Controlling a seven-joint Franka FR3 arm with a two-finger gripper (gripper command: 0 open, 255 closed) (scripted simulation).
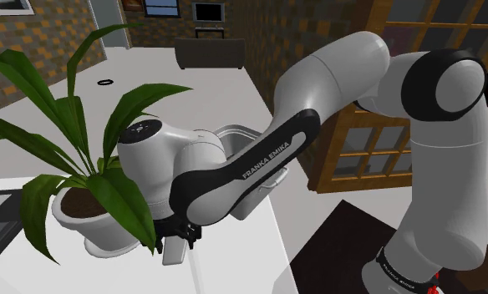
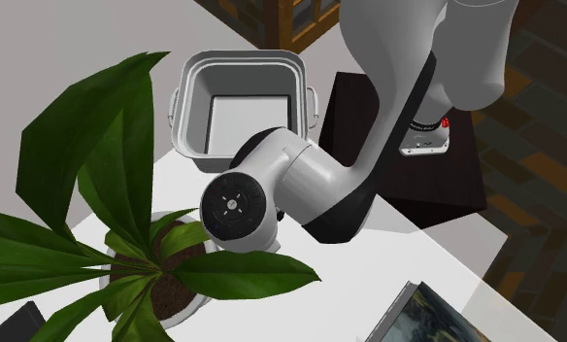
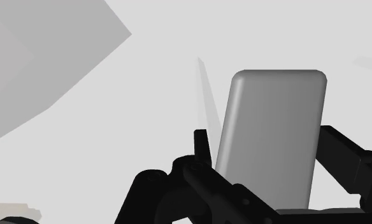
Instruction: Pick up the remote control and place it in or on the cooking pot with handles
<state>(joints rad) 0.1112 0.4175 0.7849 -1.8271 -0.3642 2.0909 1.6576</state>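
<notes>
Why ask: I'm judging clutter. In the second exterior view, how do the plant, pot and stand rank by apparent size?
1. The plant, clearly largest.
2. The pot and stand look alike; the arm covers part of the stand, so no ranking.

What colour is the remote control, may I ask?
Light grey; the remote control shows best in wrist view.

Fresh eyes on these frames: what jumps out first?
The white arm folds low over the white table, its end effector open around a plain grey remote control lying flat. A big leafy potted plant crowds it on the shoulder view's left. In the second exterior view, the grey cooking pot with handles sits just beyond the arm.
</notes>
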